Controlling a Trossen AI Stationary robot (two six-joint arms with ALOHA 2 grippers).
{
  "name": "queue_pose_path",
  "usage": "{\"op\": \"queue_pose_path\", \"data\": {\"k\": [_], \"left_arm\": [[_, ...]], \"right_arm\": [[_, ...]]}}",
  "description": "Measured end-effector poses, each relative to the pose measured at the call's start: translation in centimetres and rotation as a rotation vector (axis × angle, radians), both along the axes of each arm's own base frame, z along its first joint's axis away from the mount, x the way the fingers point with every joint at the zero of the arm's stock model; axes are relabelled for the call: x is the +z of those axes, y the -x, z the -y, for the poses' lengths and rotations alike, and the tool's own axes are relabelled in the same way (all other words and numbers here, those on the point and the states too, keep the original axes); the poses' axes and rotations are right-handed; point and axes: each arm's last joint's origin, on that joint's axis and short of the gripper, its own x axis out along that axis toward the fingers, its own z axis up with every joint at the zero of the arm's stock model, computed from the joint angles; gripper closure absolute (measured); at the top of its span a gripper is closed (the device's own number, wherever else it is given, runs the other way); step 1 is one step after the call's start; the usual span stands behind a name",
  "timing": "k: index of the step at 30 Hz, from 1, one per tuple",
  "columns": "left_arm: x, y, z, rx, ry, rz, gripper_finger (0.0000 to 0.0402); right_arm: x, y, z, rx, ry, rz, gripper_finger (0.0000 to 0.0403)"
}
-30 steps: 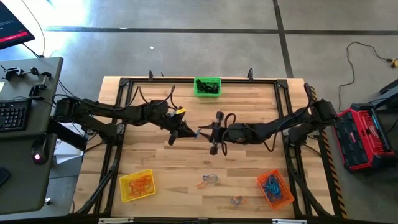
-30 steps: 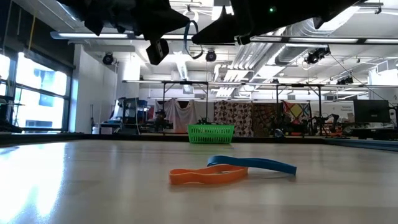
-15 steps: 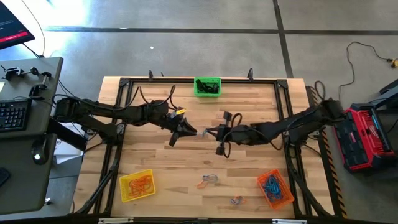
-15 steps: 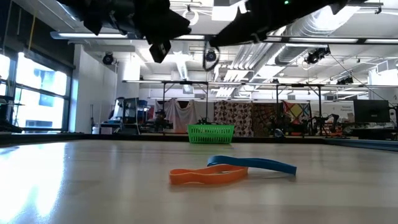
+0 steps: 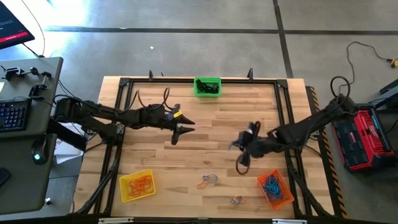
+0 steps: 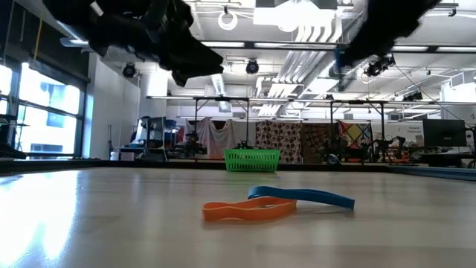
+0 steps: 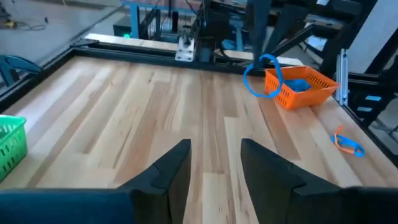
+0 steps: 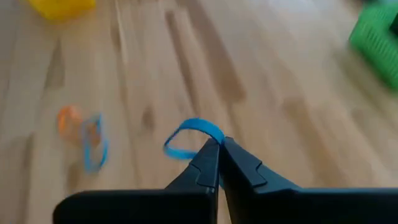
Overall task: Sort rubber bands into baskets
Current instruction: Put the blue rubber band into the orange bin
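Observation:
My right gripper (image 5: pixel 238 147) is above the table's right half and is shut on a blue rubber band (image 8: pixel 191 134). The band also shows in the left wrist view (image 7: pixel 262 76), in the air in front of the orange basket (image 5: pixel 275 188). My left gripper (image 5: pixel 181 130) is open and empty above the table's middle, left of the right gripper. The green basket (image 5: pixel 207 86) stands at the far edge. The yellow basket (image 5: pixel 137 185) stands near left and holds orange bands. Loose orange and blue bands (image 5: pixel 209 180) lie flat on the table, and more (image 5: pixel 236 200) lie near the front edge. My right gripper pinches the blue band at one spot of its loop (image 8: pixel 208 140) between its two shut fingertips. The rest of the loop juts out beyond the fingertips. The band is lifted clear of the table.
A black frame (image 5: pixel 124 84) runs around the tabletop. The orange basket holds blue bands. An orange band (image 6: pixel 249 211) and a blue band (image 6: pixel 301 196) lie close to the low camera. A desk with a keyboard (image 5: pixel 12 115) stands left of the table.
My right gripper has drawn away from my left gripper. It has gone toward the table's right and near edges, toward the orange basket, carrying the blue band clear of the table. My left gripper has shifted slightly toward the far edge.

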Motion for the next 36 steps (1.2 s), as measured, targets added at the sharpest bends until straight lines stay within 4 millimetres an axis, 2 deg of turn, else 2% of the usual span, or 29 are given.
{"op": "queue_pose_path", "data": {"k": [5,13,22,29,36], "left_arm": [[-0.9,0.7,0.1,0.002,0.016,0.081,0.0268],[-1.1,0.9,0.1,0.002,0.028,0.070,0.0268],[-1.1,0.9,0.1,0.004,0.037,0.071,0.0268],[-1.1,0.9,0.1,0.006,0.047,0.071,0.0268],[-1.2,0.9,0.1,0.006,0.047,0.067,0.0268]], "right_arm": [[0.6,1.8,-1.9,-0.030,-0.091,-0.135,0.0402],[2.1,3.9,-4.9,-0.088,-0.251,-0.323,0.0403],[-0.3,5.3,-8.9,-0.203,-0.426,-0.564,0.0403],[-2.4,6.8,-11.9,-0.296,-0.540,-0.825,0.0403],[-3.7,8.3,-13.3,-0.354,-0.534,-0.890,0.0403]]}}
